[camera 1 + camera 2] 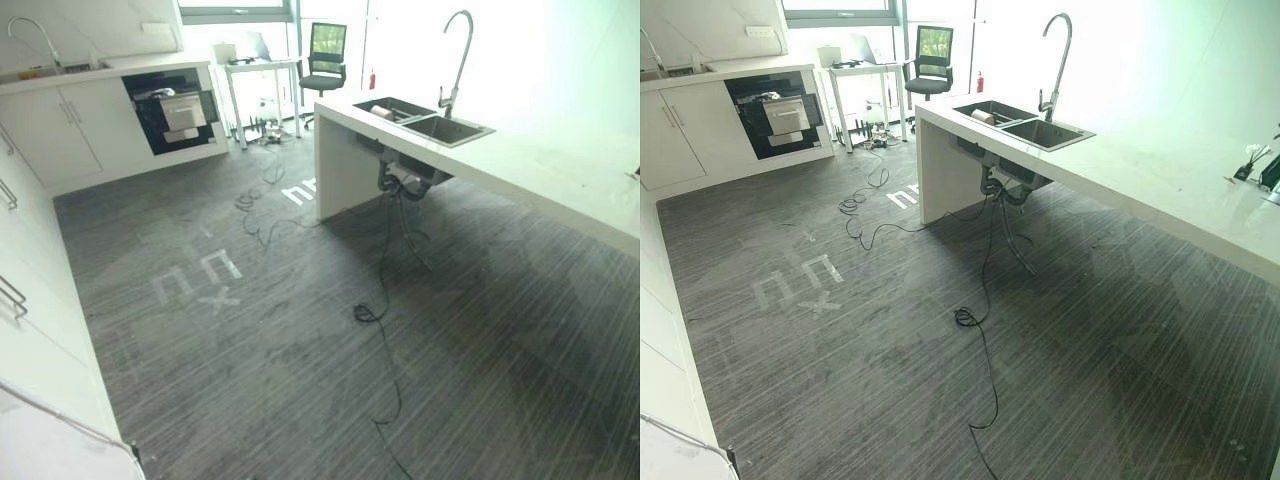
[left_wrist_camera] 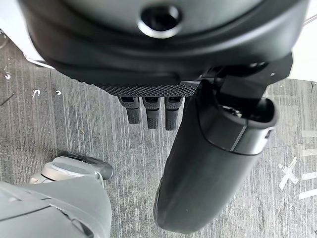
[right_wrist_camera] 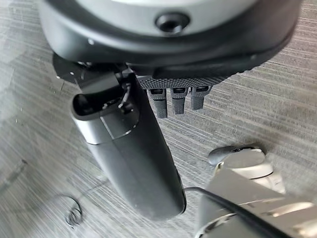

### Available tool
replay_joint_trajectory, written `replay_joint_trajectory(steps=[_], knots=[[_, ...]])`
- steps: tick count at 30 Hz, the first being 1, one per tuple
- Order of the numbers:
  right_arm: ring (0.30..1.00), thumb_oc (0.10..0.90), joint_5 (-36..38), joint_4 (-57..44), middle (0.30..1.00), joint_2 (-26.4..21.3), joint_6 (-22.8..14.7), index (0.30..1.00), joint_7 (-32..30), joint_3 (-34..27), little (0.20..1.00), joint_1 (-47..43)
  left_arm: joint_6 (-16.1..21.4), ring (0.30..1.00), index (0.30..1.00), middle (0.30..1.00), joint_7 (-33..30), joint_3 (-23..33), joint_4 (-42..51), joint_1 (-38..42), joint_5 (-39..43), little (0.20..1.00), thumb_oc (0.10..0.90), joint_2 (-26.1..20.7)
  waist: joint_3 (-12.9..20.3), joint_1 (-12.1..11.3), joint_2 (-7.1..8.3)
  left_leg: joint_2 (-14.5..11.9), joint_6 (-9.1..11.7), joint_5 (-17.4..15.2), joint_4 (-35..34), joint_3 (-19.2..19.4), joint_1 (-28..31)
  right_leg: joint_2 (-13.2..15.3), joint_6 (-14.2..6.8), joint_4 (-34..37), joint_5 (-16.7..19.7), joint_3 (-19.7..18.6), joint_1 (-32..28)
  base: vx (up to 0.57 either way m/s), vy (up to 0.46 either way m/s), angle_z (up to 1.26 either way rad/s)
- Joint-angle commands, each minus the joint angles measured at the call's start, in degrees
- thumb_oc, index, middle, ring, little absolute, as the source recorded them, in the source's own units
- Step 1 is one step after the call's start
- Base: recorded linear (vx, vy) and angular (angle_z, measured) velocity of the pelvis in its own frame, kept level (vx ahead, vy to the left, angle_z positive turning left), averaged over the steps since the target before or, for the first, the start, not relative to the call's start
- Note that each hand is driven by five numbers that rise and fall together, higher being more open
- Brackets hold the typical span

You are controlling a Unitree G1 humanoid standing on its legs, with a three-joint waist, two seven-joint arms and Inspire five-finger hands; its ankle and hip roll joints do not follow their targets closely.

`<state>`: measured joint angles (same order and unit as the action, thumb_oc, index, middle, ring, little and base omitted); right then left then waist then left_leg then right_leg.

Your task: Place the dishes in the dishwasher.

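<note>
Sink (image 1: 1025,125) in island counter (image 1: 1160,185): contents indistinct. Dishwasher (image 1: 172,112) well beyond it, interior unclear. Left hand (image 2: 148,106), right hand (image 3: 178,96): fingers straight, empty.

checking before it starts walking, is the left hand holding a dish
No, the left hand hangs over bare floor with its fingers straight and nothing between them and the thumb.

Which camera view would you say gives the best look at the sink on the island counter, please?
The right eye view: the sink sits nearer the picture's middle, with both basins and the tall tap clear. The left eye view shows the same sink further toward the right side. Both wrist views look down at the floor past each hand.
</note>
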<state>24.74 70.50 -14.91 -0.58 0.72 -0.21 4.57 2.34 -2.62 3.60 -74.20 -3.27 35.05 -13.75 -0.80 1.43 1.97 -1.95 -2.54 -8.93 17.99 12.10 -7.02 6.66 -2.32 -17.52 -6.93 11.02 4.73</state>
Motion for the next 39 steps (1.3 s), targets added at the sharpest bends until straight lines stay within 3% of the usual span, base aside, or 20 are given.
replay_joint_trajectory(steps=[1, 18, 27, 29, 32, 37, 39], knots=[[0.900, 0.800, -2.32, 1.66, 0.900, -1.85, -1.39, 0.900, -0.33, -0.89, 0.900, -3.16, 0.47, 0.900, 0.900, 0.900, -0.28, 0.06, 0.11, 2.66, -2.84, 0.900, 0.800, -1.81, -0.40, -0.17, -0.82, -5.34, 5.72, -2.67, -0.80, -0.38, 3.38, 3.33, -6.06, 0.33, -0.03, -0.16, 0.26, 0.00, 0.000, 0.00], [0.900, 0.800, -4.70, 1.81, 0.900, -1.51, -2.88, 0.900, -0.55, 0.58, 0.900, -2.53, 1.39, 0.900, 0.900, 0.900, 1.33, -0.81, 0.21, 2.78, -3.56, 0.900, 0.800, -1.18, -0.94, 0.17, -0.56, -5.62, 5.90, -2.56, -0.80, -0.36, 3.47, 3.09, -5.87, 0.33, -0.21, -0.21, 0.01, 0.00, -0.001, 0.00], [0.900, 0.800, 1.80, 1.10, 0.900, -1.60, -3.43, 0.900, 1.04, -1.13, 0.900, -2.56, 3.20, 0.900, 0.900, 0.900, 3.22, -1.59, 1.41, 3.13, -3.80, 0.900, 0.800, -0.82, -1.26, 0.40, -0.23, -6.70, 6.43, -2.24, -0.80, -0.43, 3.69, 2.21, -5.27, 0.33, -0.76, -0.09, -0.44, 0.05, -0.046, -0.01], [0.900, 0.800, 0.92, 0.55, 0.900, -2.24, -5.42, 0.900, 1.65, -1.88, 0.900, -2.50, 4.54, 0.900, 0.900, 0.900, 3.96, -0.87, 2.75, 3.20, -1.37, 0.900, 0.800, -1.16, -1.32, 0.35, -0.17, -6.90, 6.60, -2.14, -0.80, -0.73, 3.80, 1.85, -5.06, 0.33, -0.98, -0.15, -0.63, 0.10, -0.125, 0.00], [0.900, 0.800, 3.28, -7.62, 0.900, -2.90, -6.12, 0.900, 1.42, -1.42, 0.900, -2.26, 6.20, 0.900, 0.900, 0.900, 4.40, -1.63, 9.51, 2.91, -4.54, 0.900, 0.800, -1.76, -2.01, 0.40, -0.14, -7.43, 6.99, -1.44, -0.80, -1.23, 3.66, 1.28, -4.48, 0.33, -0.90, -0.22, -0.64, 0.05, -0.165, 0.04], [0.900, 0.800, 3.73, -23.20, 0.900, -3.89, -7.64, 0.900, 0.31, -2.63, 0.900, 0.31, 8.40, 0.900, 0.900, 0.900, 4.89, 1.00, 20.58, 0.22, -0.41, 0.900, 0.800, -2.19, -3.32, 0.43, -0.17, -7.47, 7.74, 0.07, -0.80, -2.88, 4.38, -0.64, -3.24, 0.33, -1.25, -1.00, -0.84, 0.04, -0.166, 0.02], [0.900, 0.800, 3.99, -24.10, 0.900, -3.95, -8.02, 0.900, 0.38, -2.77, 0.900, 0.63, 9.06, 0.900, 0.900, 0.900, 4.97, 1.18, 21.27, -0.20, -0.51, 0.900, 0.800, -2.16, -3.48, 0.37, -0.14, -7.48, 7.84, 0.28, -0.80, -2.93, 4.55, -0.83, -3.10, 0.33, -1.29, -1.12, -0.97, 0.02, -0.064, -0.03]])
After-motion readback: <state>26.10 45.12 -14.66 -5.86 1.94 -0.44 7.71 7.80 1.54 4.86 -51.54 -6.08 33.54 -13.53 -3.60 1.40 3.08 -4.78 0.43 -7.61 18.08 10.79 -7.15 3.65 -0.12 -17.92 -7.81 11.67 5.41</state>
